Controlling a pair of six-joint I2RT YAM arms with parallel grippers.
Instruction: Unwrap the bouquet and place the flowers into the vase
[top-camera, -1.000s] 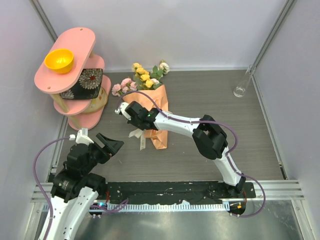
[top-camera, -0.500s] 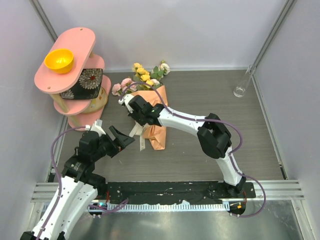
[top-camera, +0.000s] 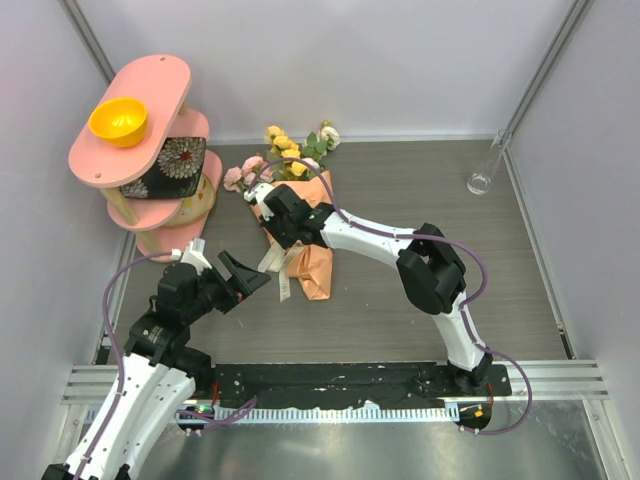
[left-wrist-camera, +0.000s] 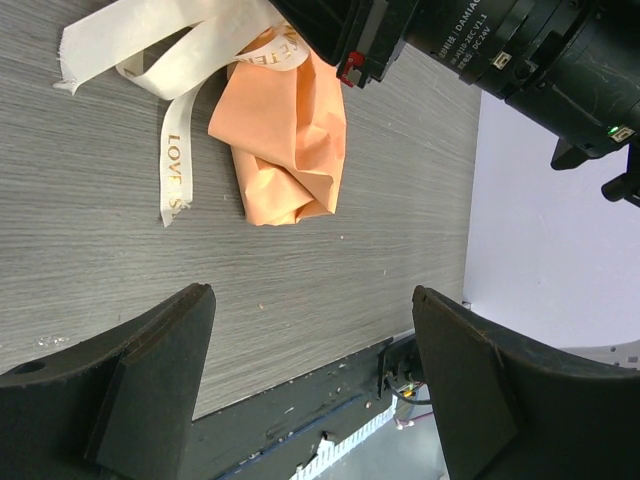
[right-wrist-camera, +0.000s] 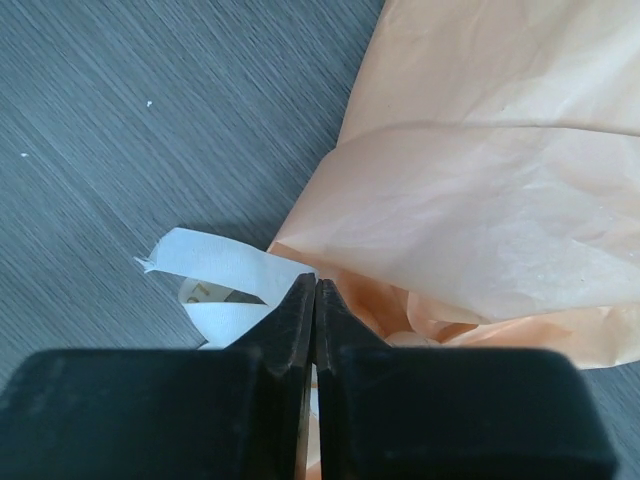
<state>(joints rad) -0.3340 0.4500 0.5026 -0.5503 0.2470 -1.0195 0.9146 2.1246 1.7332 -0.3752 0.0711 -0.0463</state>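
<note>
Grey wood-grain tabletop (top-camera: 420, 200) fills my view, with the orange-tan kraft-paper bouquet (top-camera: 318, 268) of pink, yellow and white blooms lying left of centre. My right gripper (right-wrist-camera: 316, 285) is pinched tight at its cream ribbon (right-wrist-camera: 215, 262). My left gripper (left-wrist-camera: 310, 295) gapes wide near the bouquet's tip. The slim clear glass vase (top-camera: 484, 170) sits at the far right.

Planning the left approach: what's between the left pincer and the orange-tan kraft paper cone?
Bare grey table and the cream ribbon tails, seen in the left wrist view; the open left pincer faces the cone.
</note>
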